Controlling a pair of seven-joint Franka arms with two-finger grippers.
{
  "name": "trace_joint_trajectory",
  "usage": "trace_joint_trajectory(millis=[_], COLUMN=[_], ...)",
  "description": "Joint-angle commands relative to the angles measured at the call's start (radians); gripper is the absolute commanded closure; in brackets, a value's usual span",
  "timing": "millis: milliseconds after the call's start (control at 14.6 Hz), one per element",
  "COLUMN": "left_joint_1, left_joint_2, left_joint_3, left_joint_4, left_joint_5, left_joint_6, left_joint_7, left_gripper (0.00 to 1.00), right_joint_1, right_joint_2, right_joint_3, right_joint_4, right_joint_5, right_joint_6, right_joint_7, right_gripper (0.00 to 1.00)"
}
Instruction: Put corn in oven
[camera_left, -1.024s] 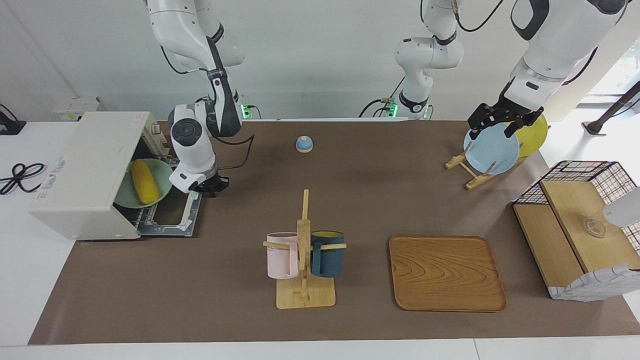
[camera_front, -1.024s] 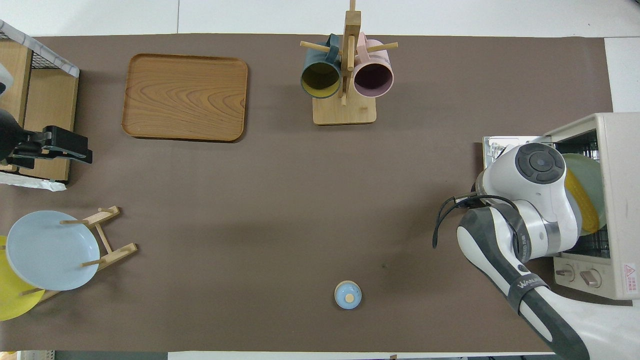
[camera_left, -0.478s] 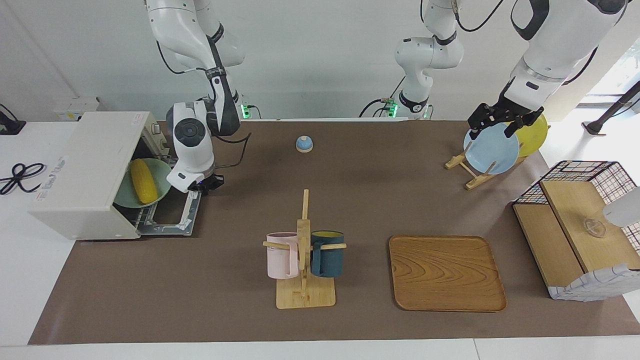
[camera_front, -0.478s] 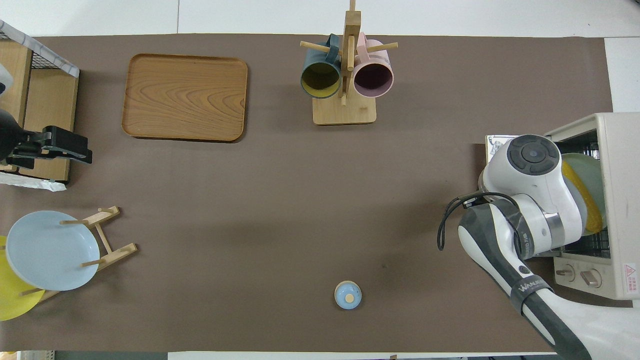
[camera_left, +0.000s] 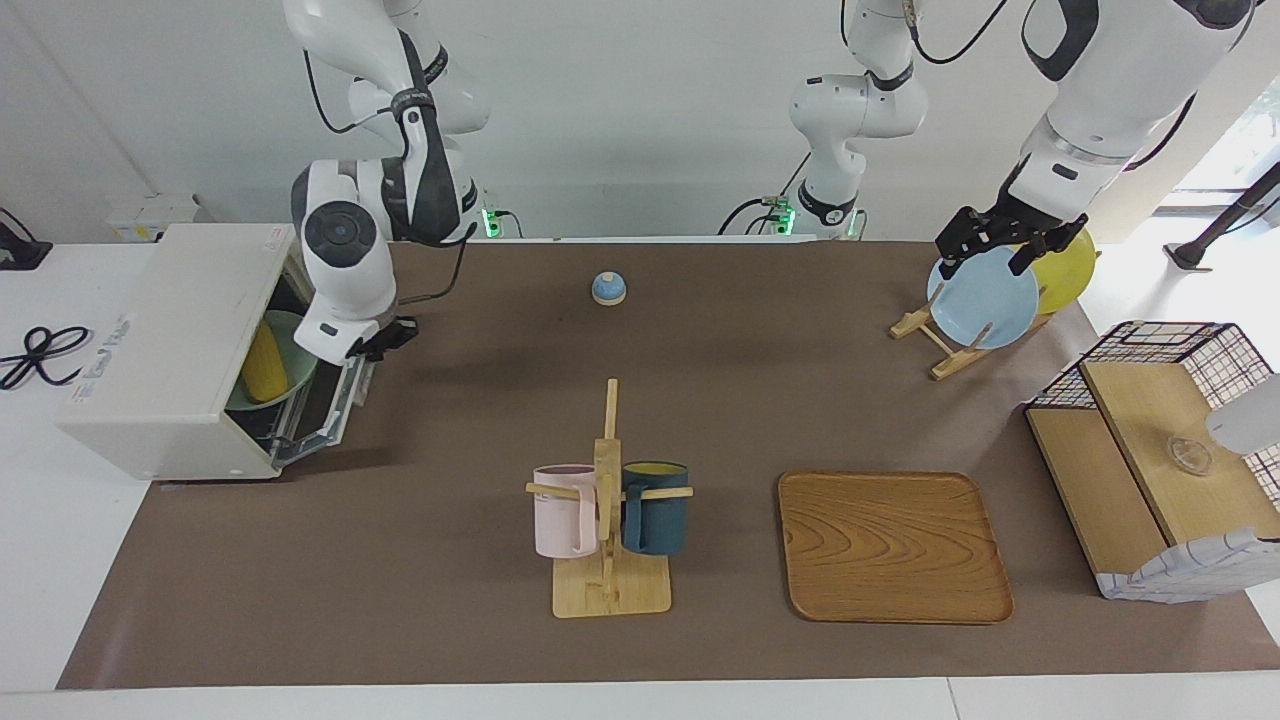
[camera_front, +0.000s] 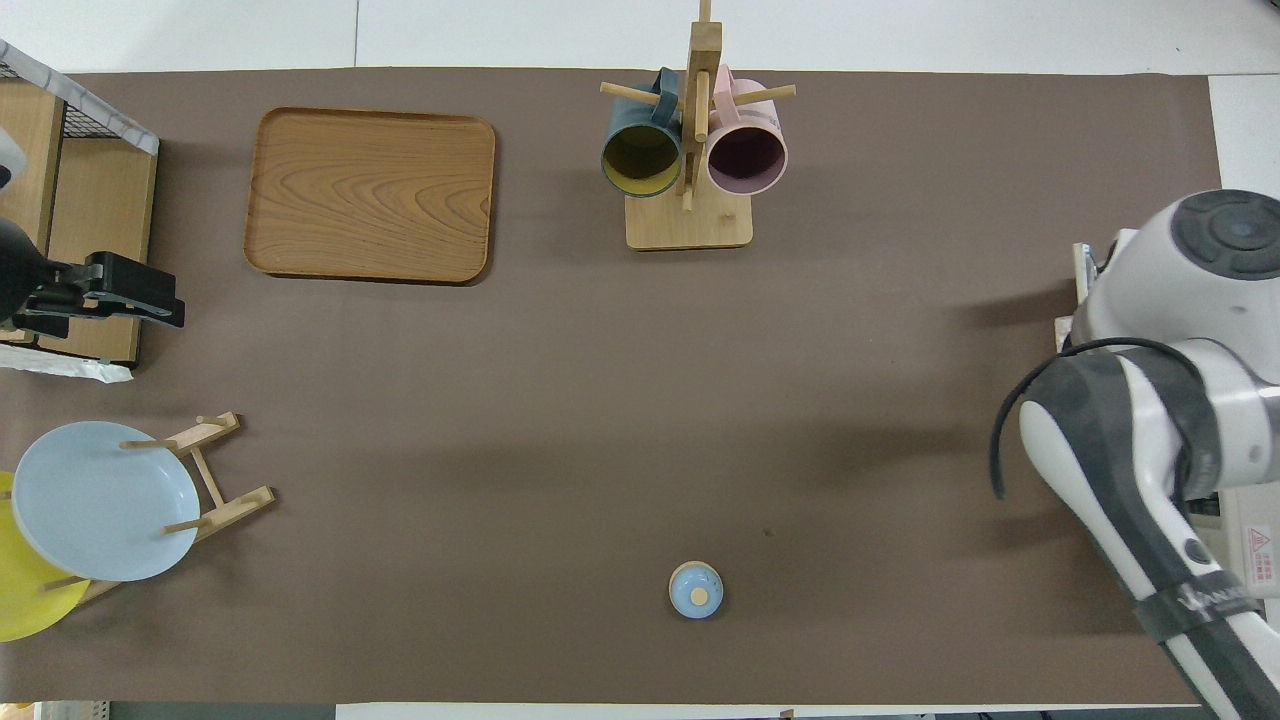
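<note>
While the right pincer (camera_left: 383, 338) is clenched with its fingertips met and presses against the top edge of the oven door (camera_left: 335, 412), that door stands tilted, roughly halfway up and not yet shut. Inside the opening, the corn (camera_left: 263, 363) lies on a pale green plate (camera_left: 292, 372) resting on the rack, so the placing itself looks done. What seems left is swinging the door fully closed and pulling the arm clear. The oven (camera_left: 170, 345) sits at the worktop's edge toward the right arm's end. In the overhead view the right arm covers most of the oven. Over the blue plate (camera_left: 982, 297) in its wooden rack, at the left arm's end, the left pincer (camera_left: 992, 247) waits released, grasping nothing.
</note>
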Motion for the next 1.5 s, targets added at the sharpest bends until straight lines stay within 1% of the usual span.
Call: trace_joint_trajectory(millis=[0,205,341,410,478,614,683,751,819,888,956,1024,1161,1229,1297,1434], left_joint_1=[0.012,0.012,0.012,0.012,0.012,0.012,0.012,0.012,0.012,0.012,0.012,0.012,0.012,0.012,0.012,0.012], left_joint_2=[-0.009,-0.009,-0.009,-0.009,-0.009,-0.009,-0.009,-0.009,-0.009,-0.009,-0.009,-0.009,-0.009,-0.009,-0.009,-0.009], left_joint_3=[-0.005,-0.005,-0.005,-0.005,-0.005,-0.005,-0.005,-0.005,-0.003,-0.005,-0.005,-0.005,-0.005,-0.005,-0.005,-0.005], left_joint_4=[-0.008,-0.008,-0.008,-0.008,-0.008,-0.008,-0.008,-0.008,-0.008,-0.008,-0.008,-0.008,-0.008,-0.008,-0.008,-0.008], left_joint_5=[-0.010,-0.010,-0.010,-0.010,-0.010,-0.010,-0.010,-0.010,-0.010,-0.010,-0.010,-0.010,-0.010,-0.010,-0.010,-0.010], left_joint_6=[-0.013,-0.013,-0.013,-0.013,-0.013,-0.013,-0.013,-0.013,-0.013,-0.013,-0.013,-0.013,-0.013,-0.013,-0.013,-0.013], left_joint_7=[0.006,0.006,0.006,0.006,0.006,0.007,0.006,0.006,0.006,0.007,0.006,0.006,0.006,0.006,0.006,0.006], left_gripper=[0.00,0.00,0.00,0.00,0.00,0.00,0.00,0.00,0.00,0.00,0.00,0.00,0.00,0.00,0.00,0.00], right_joint_1=[-0.121,-0.138,-0.137,-0.132,-0.130,-0.133,-0.130,-0.123,-0.121,-0.120,-0.115,-0.101,-0.071,-0.066,-0.061,-0.060], right_joint_2=[0.010,-0.006,-0.026,-0.036,-0.044,-0.044,-0.046,-0.052,-0.064,-0.078,-0.083,-0.080,-0.070,-0.063,-0.049,-0.044], right_joint_3=[-0.023,-0.023,-0.021,-0.018,-0.020,-0.021,-0.018,-0.014,-0.011,-0.011,-0.009,-0.009,-0.009,-0.008,-0.008,-0.011], right_joint_4=[0.004,0.004,0.013,0.043,0.089,0.203,0.247,0.284,0.307,0.314,0.327,0.350,0.410,0.433,0.446,0.446], right_joint_5=[-0.062,-0.061,-0.059,-0.032,0.038,0.196,0.243,0.263,0.277,0.306,0.333,0.332,0.320,0.283,0.260,0.257], right_joint_6=[0.068,0.065,0.027,-0.011,-0.063,-0.181,-0.218,-0.246,-0.271,-0.278,-0.280,-0.298,-0.356,-0.376,-0.392,-0.383], right_joint_7=[-0.159,-0.184,-0.185,-0.185,-0.185,-0.182,-0.176,-0.175,-0.158,-0.137,-0.120,-0.107,-0.078,-0.039,0.004,0.037], right_gripper=[1.00,1.00,1.00,1.00,1.00,0.79,0.66,0.50,0.30,0.00,0.00,0.00,0.00,0.00,0.00,0.00])
